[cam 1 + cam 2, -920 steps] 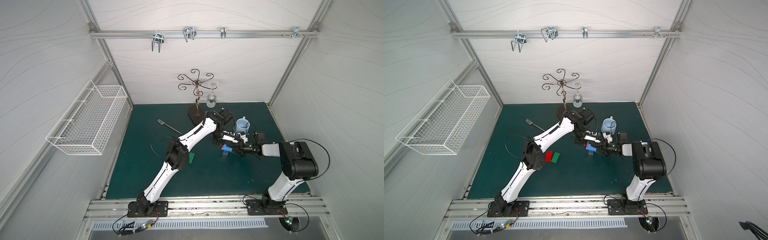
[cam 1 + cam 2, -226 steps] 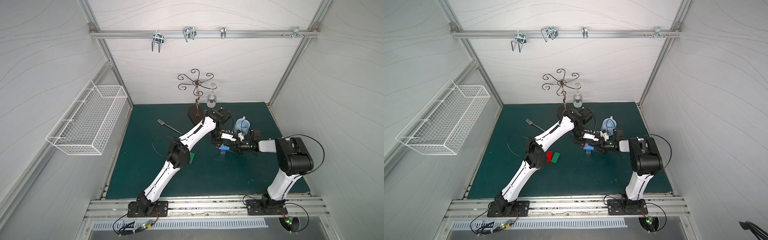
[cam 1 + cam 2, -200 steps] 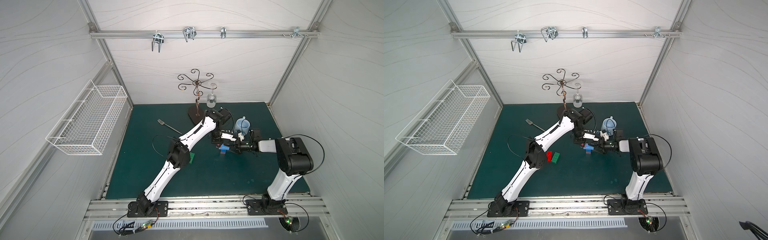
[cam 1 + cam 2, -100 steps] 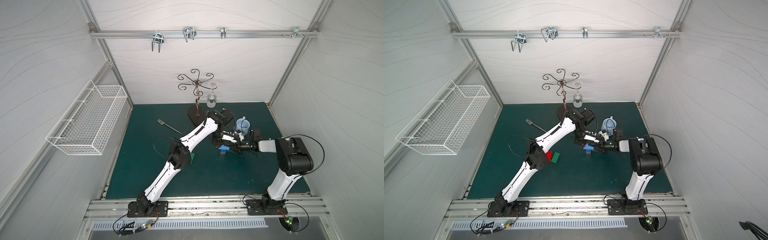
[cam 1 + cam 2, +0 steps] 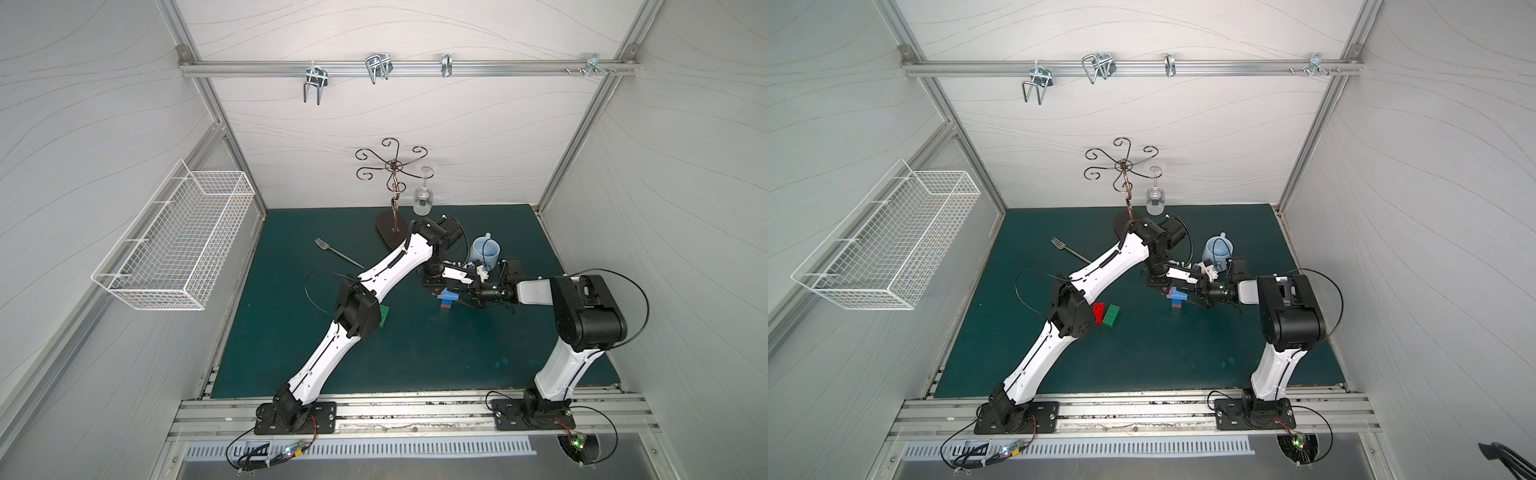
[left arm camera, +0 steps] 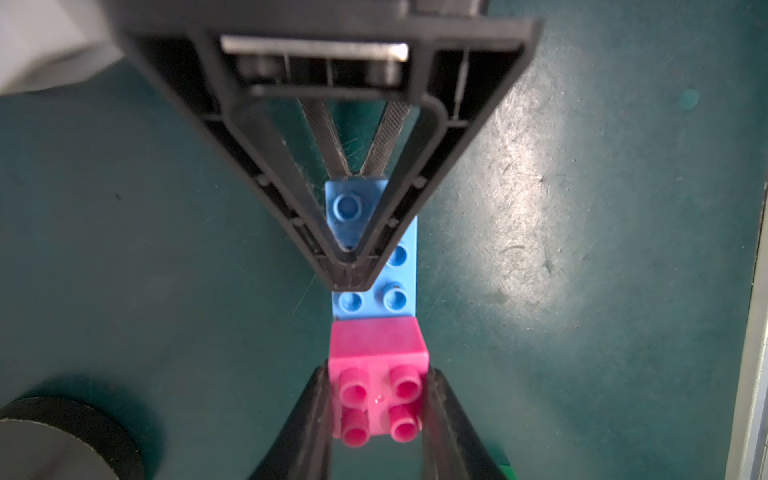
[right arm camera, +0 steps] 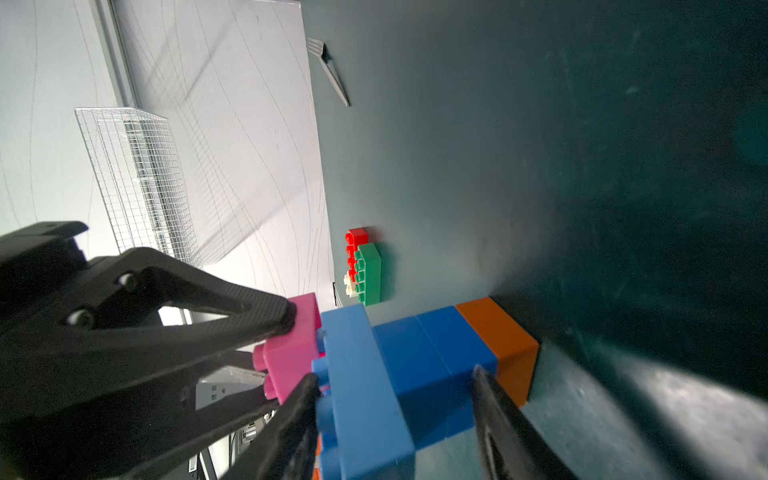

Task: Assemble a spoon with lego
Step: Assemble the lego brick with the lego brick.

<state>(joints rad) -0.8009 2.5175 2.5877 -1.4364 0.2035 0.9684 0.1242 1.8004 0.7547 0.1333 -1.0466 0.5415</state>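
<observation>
The part-built spoon [image 5: 448, 298] stands upright on the green mat: orange brick [image 7: 505, 340] at the bottom, two blue ones, then a long light blue brick [image 6: 397, 266] on top. My right gripper [image 7: 395, 386] is shut on this stack, one finger lying over the light blue studs. My left gripper [image 6: 376, 370] is shut on a pink brick [image 6: 378, 345], which touches one end of the light blue brick. How far it is seated cannot be told. Loose lego lies to the left: red [image 5: 1099, 311], green [image 5: 1112, 316] and white [image 7: 349, 284] bricks.
A light blue mug [image 5: 485, 251] stands just behind the two grippers. A metal fork [image 5: 338, 252] lies at the back left of the mat. A glass stand [image 5: 392, 224] with a hanging wine glass [image 5: 423, 203] is at the back wall. A wire basket [image 5: 178, 241] hangs on the left wall.
Since the earliest frames my right gripper has carried the stack a little to the left, under the left gripper. Over the last second nothing visibly moves.
</observation>
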